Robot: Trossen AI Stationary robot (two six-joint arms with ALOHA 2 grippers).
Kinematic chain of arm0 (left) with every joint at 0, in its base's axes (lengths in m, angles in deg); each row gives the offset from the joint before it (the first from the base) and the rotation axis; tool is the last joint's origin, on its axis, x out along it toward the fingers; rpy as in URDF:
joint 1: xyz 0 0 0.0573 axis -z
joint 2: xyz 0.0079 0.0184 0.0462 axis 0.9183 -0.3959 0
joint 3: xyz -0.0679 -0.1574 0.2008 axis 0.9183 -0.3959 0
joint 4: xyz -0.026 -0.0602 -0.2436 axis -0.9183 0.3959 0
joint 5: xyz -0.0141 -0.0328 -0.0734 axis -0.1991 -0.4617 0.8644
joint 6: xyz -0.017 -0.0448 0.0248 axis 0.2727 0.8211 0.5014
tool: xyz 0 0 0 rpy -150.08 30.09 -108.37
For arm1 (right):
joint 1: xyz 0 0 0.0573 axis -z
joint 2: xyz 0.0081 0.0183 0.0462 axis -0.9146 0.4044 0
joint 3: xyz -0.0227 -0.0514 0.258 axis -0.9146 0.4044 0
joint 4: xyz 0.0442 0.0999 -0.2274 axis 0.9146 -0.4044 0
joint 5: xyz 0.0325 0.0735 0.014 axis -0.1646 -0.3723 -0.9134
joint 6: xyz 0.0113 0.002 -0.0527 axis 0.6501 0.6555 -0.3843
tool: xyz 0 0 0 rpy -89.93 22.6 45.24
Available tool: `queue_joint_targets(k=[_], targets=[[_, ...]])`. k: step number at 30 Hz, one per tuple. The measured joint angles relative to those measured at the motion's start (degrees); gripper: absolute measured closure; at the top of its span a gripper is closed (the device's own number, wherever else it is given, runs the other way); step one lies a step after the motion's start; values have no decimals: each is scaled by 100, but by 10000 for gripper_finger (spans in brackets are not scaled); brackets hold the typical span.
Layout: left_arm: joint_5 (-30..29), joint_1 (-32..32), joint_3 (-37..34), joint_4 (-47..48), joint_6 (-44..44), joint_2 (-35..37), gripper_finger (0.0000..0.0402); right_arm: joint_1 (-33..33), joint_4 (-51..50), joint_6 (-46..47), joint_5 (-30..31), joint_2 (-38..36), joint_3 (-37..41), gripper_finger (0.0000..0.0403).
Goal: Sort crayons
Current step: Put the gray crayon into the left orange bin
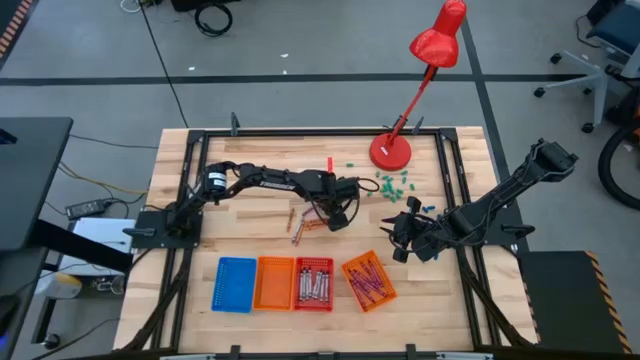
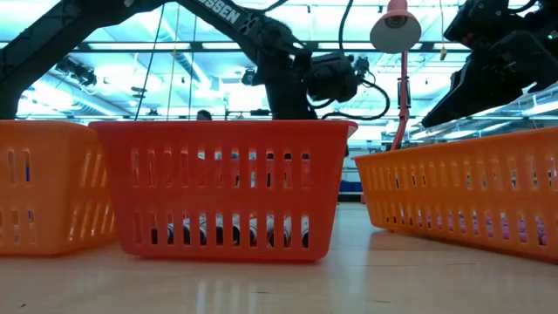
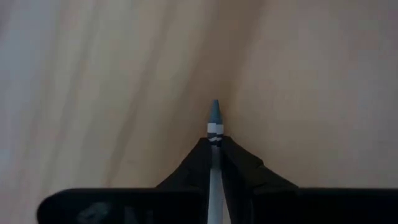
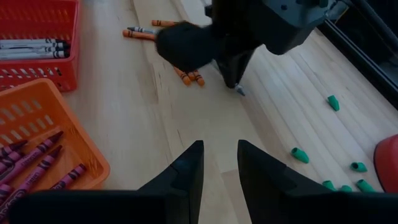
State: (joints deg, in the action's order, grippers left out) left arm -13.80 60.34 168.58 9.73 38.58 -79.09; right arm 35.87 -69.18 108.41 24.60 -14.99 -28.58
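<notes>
Along the table's front edge, red basket of grey crayons, left gripper clamped on grey-blue crayon.

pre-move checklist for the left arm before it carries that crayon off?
1. Left claw shut on the grey crayon: ok, tip pokes out between the fingers.
2. Crayon clear of the tabletop: cannot tell.
3. Matching bin: ok, the red basket already holds grey crayons.
4. Way to the baskets: ok, the right claw is open, holds nothing, and sits off to the side near the orange basket with the purple crayons.
5. Work left: not ok, orange crayons lie loose on the table.
</notes>
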Motion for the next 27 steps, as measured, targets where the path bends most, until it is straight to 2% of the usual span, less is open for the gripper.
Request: queue_joint_targets(k=[8,17,23,27], targets=[[36,499,908,1349,372,68,368,0,-11,0,0,0,0,300],[-145,1656,2027,3496,1846,120,366,2,8,0,0,0,2,300],[-399,2480,2128,4578,2401,122,365,2,48,0,46,0,2,300],[-773,2881,2025,4975,3315,124,365,2,48,-1,122,0,2,300]])
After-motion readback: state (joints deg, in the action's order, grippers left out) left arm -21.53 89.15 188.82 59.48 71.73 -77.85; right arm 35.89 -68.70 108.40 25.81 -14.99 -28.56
